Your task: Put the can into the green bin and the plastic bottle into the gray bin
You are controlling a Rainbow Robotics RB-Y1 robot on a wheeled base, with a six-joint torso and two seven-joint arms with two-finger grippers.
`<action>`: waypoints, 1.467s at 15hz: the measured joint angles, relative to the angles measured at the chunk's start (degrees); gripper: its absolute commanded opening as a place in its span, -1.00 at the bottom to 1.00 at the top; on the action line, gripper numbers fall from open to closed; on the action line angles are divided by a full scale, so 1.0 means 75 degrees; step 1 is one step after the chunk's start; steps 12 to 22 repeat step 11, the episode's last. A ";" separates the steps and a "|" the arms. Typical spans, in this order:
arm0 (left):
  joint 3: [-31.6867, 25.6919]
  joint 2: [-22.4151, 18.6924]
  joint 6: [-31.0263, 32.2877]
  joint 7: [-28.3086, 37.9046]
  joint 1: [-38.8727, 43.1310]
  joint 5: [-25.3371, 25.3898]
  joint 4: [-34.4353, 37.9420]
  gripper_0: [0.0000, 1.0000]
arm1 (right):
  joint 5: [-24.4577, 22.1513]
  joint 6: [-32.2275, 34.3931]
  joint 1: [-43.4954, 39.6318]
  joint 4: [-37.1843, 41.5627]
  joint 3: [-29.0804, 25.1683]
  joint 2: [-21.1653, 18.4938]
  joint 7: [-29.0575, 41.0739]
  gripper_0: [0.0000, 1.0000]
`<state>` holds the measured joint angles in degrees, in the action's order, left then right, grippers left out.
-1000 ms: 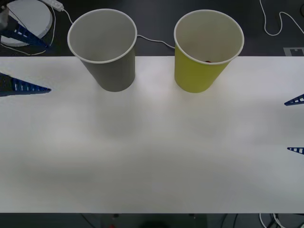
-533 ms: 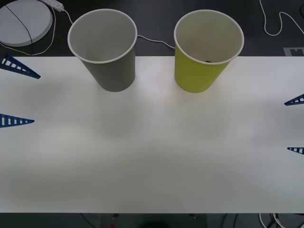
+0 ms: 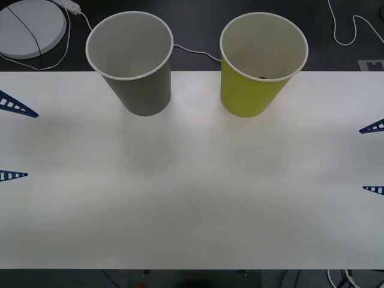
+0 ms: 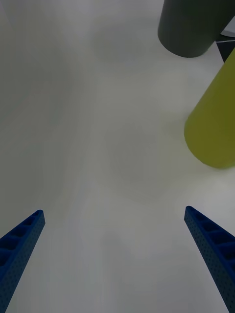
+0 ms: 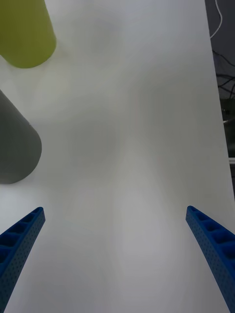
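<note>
Left gripper [image 3: 12, 141]: at 9 o'clock high above the white table [image 3: 192, 198], fingers spread wide apart, nothing between them; its wrist view shows both blue ribbed fingertips [image 5: 22, 234] over bare tabletop.

Right gripper [image 3: 373, 158]: at 3 o'clock high above the table edge, fingers likewise spread, released, holding nothing; its blue fingertips [image 4: 205, 230] hang over bare table.

Gray bin [image 3: 133, 60]: upright at about 11 o'clock, at the far edge of the table, white rim, pale inside; contents not discernible.

Green bin [image 3: 259, 63]: upright at about 1 o'clock, beside the gray bin and apart from it, white rim, pale inside.

Can [image 3: 263, 77]: a small red fleck just inside the near rim of the green bin, mostly hidden by the wall.

White round disc [image 3: 30, 27]: off the table at 10 o'clock, on the dark floor, with a cable [image 3: 192, 51] running behind the bins.
</note>
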<state>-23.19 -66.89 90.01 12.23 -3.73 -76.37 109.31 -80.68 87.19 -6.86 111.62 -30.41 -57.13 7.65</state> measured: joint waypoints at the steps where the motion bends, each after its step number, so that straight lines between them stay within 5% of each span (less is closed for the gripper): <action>1: -0.0119 0.0000 0.0000 -0.0034 0.0208 -0.0011 0.0159 1.00 | 0.0000 0.0000 0.0000 0.0000 0.0000 0.0000 0.0001 1.00; 22: -0.0354 0.0000 0.0000 -0.0354 0.0639 -0.0150 0.0358 1.00 | 0.0000 0.0000 0.0000 0.0000 0.0000 0.0000 -0.0001 1.00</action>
